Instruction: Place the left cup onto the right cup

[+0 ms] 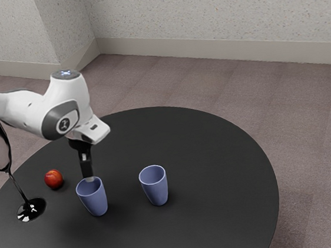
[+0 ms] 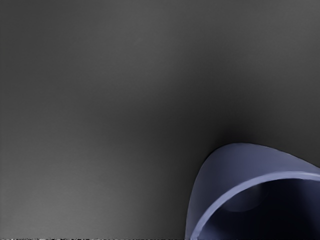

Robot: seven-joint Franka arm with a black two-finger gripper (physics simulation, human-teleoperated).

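Two blue-grey cups stand upright on the round black table (image 1: 216, 154). The left cup (image 1: 92, 196) is toward the exterior view's left and the right cup (image 1: 154, 185) stands a short gap to its right. My gripper (image 1: 89, 178) points straight down with its tip at the left cup's far rim. In the wrist view the left cup (image 2: 235, 175) lies just under the hand, its rim and dark inside showing.
A red apple (image 1: 53, 179) lies on the table to the left of the left cup. A black wine glass stands on a round black base (image 1: 30, 209) near the table's left edge. Brown carpet surrounds the table.
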